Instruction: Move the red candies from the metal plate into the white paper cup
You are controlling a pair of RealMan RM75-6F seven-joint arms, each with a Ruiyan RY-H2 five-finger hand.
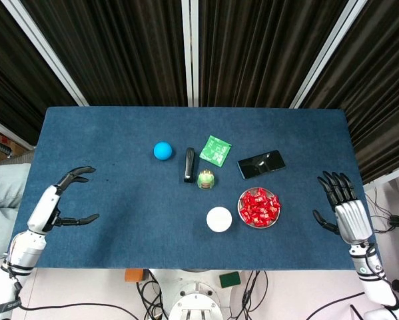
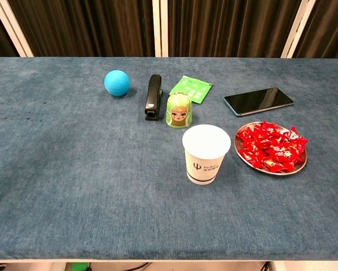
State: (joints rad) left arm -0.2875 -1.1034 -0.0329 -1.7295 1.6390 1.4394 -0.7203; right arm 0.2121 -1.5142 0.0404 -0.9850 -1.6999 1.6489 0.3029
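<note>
A pile of red candies (image 1: pixel 259 206) (image 2: pixel 270 146) fills the metal plate (image 1: pixel 242 215) (image 2: pixel 277 171) on the near right of the blue table. The white paper cup (image 1: pixel 219 219) (image 2: pixel 206 153) stands upright just left of the plate, with nothing visible inside. My left hand (image 1: pixel 60 201) hovers over the table's near left edge, fingers spread and holding nothing. My right hand (image 1: pixel 342 208) is just inside the table's right edge, fingers spread and holding nothing, well right of the plate. Neither hand shows in the chest view.
Behind the cup stand a green doll figurine (image 1: pixel 206 179) (image 2: pixel 179 110), a black stapler (image 1: pixel 189 164) (image 2: pixel 153 96), a blue ball (image 1: pixel 162 151) (image 2: pixel 117 83) and a green packet (image 1: pixel 215 149) (image 2: pixel 191 89). A black phone (image 1: pixel 261 164) (image 2: pixel 258 100) lies behind the plate.
</note>
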